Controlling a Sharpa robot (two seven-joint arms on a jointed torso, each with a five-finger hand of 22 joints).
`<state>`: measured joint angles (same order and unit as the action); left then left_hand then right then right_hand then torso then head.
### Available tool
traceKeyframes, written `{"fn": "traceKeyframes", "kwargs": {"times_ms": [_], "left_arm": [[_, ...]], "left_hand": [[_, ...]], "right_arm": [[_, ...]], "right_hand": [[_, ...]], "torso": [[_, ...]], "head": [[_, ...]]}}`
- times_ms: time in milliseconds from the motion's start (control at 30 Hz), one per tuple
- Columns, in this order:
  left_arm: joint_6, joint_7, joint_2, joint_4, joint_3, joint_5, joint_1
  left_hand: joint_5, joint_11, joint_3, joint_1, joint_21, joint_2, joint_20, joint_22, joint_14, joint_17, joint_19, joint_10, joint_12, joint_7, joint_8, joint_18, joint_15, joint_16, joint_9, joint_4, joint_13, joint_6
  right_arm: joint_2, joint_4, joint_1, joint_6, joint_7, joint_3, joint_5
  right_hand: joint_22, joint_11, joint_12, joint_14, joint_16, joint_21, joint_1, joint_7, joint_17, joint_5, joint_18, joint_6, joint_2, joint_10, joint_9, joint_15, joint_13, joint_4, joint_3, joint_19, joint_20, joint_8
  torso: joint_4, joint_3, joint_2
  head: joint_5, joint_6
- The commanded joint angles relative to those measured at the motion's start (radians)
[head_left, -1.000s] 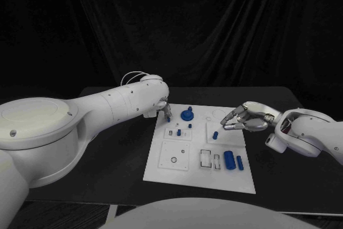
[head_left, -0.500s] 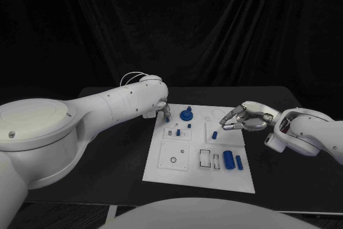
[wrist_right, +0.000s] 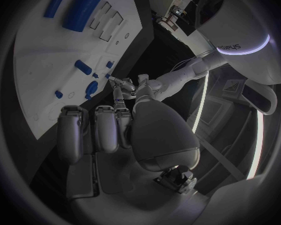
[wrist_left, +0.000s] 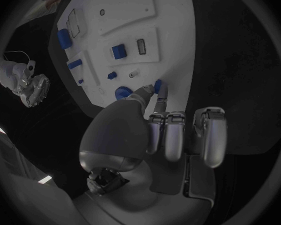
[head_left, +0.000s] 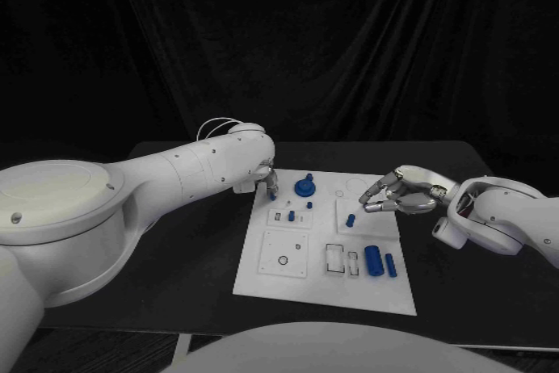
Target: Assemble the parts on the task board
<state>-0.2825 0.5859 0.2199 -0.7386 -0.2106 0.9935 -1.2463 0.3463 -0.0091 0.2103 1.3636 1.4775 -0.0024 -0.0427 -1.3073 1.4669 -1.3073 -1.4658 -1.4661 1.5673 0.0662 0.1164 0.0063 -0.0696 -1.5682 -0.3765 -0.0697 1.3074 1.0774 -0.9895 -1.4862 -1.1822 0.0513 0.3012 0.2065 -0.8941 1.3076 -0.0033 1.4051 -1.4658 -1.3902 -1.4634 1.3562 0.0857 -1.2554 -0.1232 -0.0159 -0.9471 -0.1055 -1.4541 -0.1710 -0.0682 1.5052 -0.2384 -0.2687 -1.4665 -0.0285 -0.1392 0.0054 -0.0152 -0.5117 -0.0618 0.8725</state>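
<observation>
The task board (head_left: 329,268) lies in the middle of the black table (head_left: 174,268). My left hand (head_left: 266,182) pinches a small blue part (wrist_left: 157,86) at the board's far left corner. My right hand (head_left: 396,195) hangs over the far right edge, fingers curled in, holding nothing.

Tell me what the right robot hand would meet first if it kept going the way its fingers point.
Probably the task board: the right robot hand points left and down toward its top right corner. Depth is unclear.
</observation>
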Motion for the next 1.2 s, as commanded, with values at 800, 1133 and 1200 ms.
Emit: {"fn": "traceKeyframes", "kwargs": {"times_ms": [800, 1133, 1200], "left_arm": [[0.123, 0.122, 0.175, -0.327, 0.0, -0.032, -0.079], [0.158, 0.139, 0.25, -0.448, 0.0, -0.14, -0.097], [0.159, 0.141, 0.258, -0.463, 0.0, -0.144, -0.098]], "left_hand": [[-0.031, -0.007, 0.019, -0.017, -0.028, 0.001, 0.006, -0.222, 0.104, -0.263, -0.066, -0.105, 0.004, 0.0, 0.016, 0.02, -0.004, -0.003, -0.014, 0.023, 0.263, 0.01], [-0.015, -0.008, 0.027, -0.029, -0.052, 0.006, 0.007, -0.214, 0.104, -0.263, -0.059, -0.105, 0.004, -0.001, 0.018, 0.025, -0.006, -0.003, -0.015, 0.018, 0.263, 0.008], [-0.014, -0.008, 0.028, -0.034, -0.054, 0.007, 0.007, -0.213, 0.104, -0.263, -0.058, -0.105, 0.004, -0.001, 0.018, 0.025, -0.006, -0.003, -0.015, 0.015, 0.263, 0.007]], "right_arm": [[-0.005, 0.004, 0.002, -0.015, -0.02, 0.0, 0.001], [-0.011, -0.004, 0.002, -0.017, -0.032, 0.0, 0.001], [-0.011, -0.007, 0.002, -0.019, -0.034, 0.0, 0.001]], "right_hand": [[0.224, -0.006, -0.007, -0.049, 0.003, 0.007, 0.025, 0.004, -0.001, -0.002, -0.014, 0.002, -0.026, -0.043, 0.002, -0.007, -0.168, 0.005, 0.0, -0.052, -0.008, 0.004], [0.224, -0.007, -0.007, -0.049, 0.003, 0.006, 0.024, 0.004, 0.0, 0.0, -0.014, 0.002, -0.026, -0.042, 0.002, -0.007, -0.169, 0.004, 0.0, -0.052, -0.008, 0.004], [0.224, -0.007, -0.007, -0.049, 0.003, 0.007, 0.024, 0.004, -0.001, 0.0, -0.014, 0.002, -0.026, -0.042, 0.002, -0.007, -0.169, 0.004, -0.001, -0.052, -0.008, 0.004]], "torso": [[-0.0001, -0.0011, 0.003], [-0.0001, -0.0018, 0.003], [-0.0009, -0.002, 0.004]], "head": [[-0.018, 0.0], [-0.021, 0.0], [-0.024, 0.0]]}}
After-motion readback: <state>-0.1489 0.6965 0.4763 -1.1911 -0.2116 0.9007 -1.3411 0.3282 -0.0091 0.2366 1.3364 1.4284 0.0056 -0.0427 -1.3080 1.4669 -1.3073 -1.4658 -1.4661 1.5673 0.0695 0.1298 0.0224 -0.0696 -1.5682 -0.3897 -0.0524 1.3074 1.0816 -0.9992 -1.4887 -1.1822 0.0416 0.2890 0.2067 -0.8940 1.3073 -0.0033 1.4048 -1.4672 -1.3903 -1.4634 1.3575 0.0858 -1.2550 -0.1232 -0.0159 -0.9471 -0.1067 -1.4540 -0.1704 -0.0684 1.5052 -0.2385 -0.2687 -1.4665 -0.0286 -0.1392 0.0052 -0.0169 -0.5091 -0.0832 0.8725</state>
